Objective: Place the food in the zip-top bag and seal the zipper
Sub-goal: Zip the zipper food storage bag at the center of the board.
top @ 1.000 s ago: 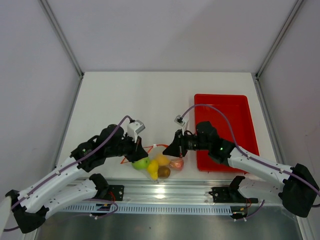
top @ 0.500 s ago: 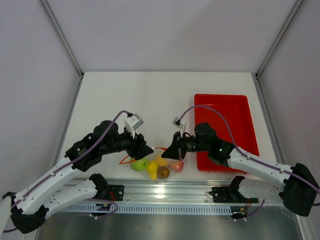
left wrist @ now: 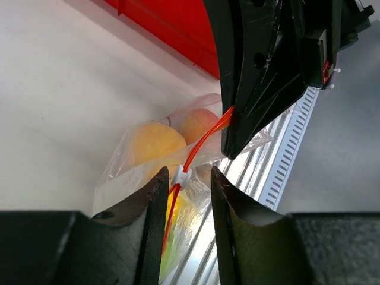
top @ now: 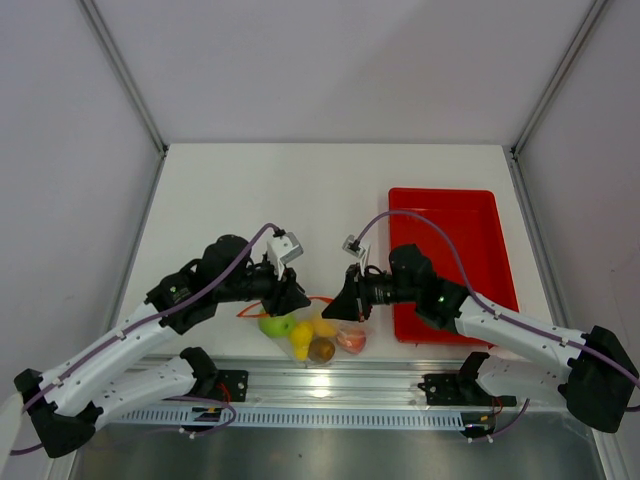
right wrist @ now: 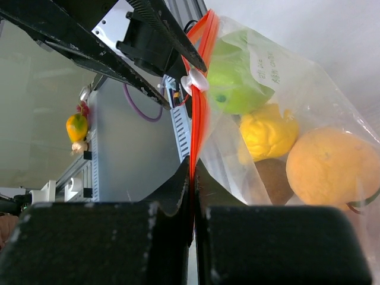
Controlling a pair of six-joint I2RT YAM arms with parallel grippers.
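Your right gripper [right wrist: 193, 169] is clenched on the zipper [right wrist: 202, 71], pinching the orange-red strip flat between its fingers. Your left gripper [left wrist: 185, 173] is released: its fingers stand parted on either side of the strip, with the small white slider [left wrist: 181, 176] in the gap, not visibly pressed.

The zip-top bag [top: 335, 322] is clear and crinkly and sits near the table's front edge, between the two arms. All the food is inside: a green apple [right wrist: 237, 83], a yellow piece [right wrist: 267, 133], an orange one [right wrist: 329, 166], a brown one [top: 321, 350] and a pink-red one [top: 351, 340].

The zipper runs roughly left to right between your grippers, and the bag's body sags from it towards the arm bases.

The white table [top: 300, 200] holds a red tray [top: 445, 215] on your right, between pale walls.
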